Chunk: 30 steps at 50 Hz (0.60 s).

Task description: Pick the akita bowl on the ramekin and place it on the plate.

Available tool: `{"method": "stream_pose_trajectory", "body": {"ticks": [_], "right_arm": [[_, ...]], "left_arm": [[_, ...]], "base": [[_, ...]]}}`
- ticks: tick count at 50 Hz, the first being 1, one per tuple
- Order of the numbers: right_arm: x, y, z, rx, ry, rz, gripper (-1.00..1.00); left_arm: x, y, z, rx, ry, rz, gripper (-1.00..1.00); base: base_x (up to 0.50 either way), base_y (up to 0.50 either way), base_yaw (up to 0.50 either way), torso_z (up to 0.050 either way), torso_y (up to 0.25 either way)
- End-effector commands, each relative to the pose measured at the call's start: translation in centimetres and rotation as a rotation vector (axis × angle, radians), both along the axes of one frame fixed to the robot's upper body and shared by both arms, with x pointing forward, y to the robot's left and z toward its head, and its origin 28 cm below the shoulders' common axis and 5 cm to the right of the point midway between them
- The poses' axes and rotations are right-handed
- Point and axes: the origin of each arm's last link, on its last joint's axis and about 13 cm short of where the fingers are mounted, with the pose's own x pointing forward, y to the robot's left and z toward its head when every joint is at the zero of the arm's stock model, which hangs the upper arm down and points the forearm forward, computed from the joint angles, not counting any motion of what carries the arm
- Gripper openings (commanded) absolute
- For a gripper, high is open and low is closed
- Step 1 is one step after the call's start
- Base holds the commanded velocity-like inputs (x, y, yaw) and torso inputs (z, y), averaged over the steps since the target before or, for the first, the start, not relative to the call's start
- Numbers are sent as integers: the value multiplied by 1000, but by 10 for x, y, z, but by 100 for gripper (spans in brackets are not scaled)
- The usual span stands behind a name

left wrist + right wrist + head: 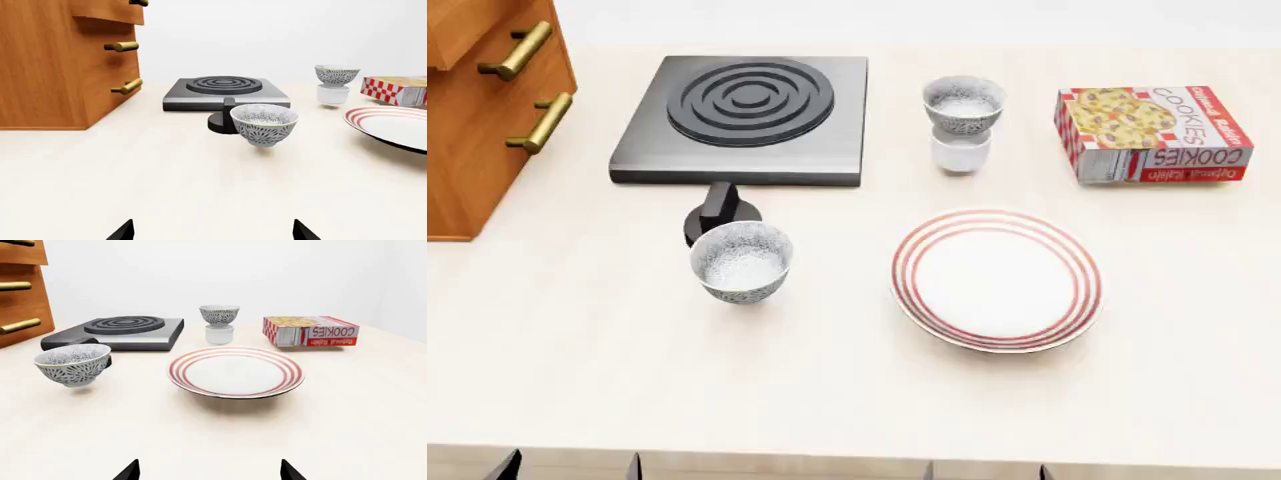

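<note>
The akita bowl (pixel 964 104) sits on top of the ramekin (pixel 960 152), near the far edge of the surface (pixel 854 400). It stands upright and nothing is inside it. The ramekin is a small white cup, and the bowl is a bit wider than it.

The plate (pixel 997 279) lies flat on the surface, nearer the front edge than the ramekin. It has red rings around its rim. The plate and the ramekin are near each other but do not touch. No thing stands between them.

A cookie box (pixel 1152 133) lies toward the far right corner of the surface, beside the ramekin but apart from it. A flat dark stove (pixel 747 118) sits on the other side of the ramekin, also by the far edge. A black knob (pixel 719 215) sticks out from the front of the stove.

A second speckled bowl (pixel 742 262) stands just in front of that knob, well apart from the plate. It looks like the akita bowl but stands on the surface alone.

A wooden drawer cabinet (pixel 487 110) with gold handles stands at the far left corner.

The left claw (pixel 213 232) shows only two dark tips, set wide apart, holding nothing. The right claw (pixel 209 471) looks the same, its tips spread and pinching nothing. Both are low by the front edge, far from the akita bowl.
</note>
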Motion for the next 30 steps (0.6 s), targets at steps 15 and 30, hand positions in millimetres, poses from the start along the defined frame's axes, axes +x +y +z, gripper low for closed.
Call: {"method": "stream_pose_trajectory", "body": {"ticks": [15,30], "right_arm": [[-24,-1,54,0,-182,-77,100],[-60,5,106,24,-335,-27,100]], "left_arm": [[-27,3,62,-7,-216,29,100],[-57,2,104,-14,-348,4,100]], "base": [[0,0,0,0,0],[100,0,0,0,0]]}}
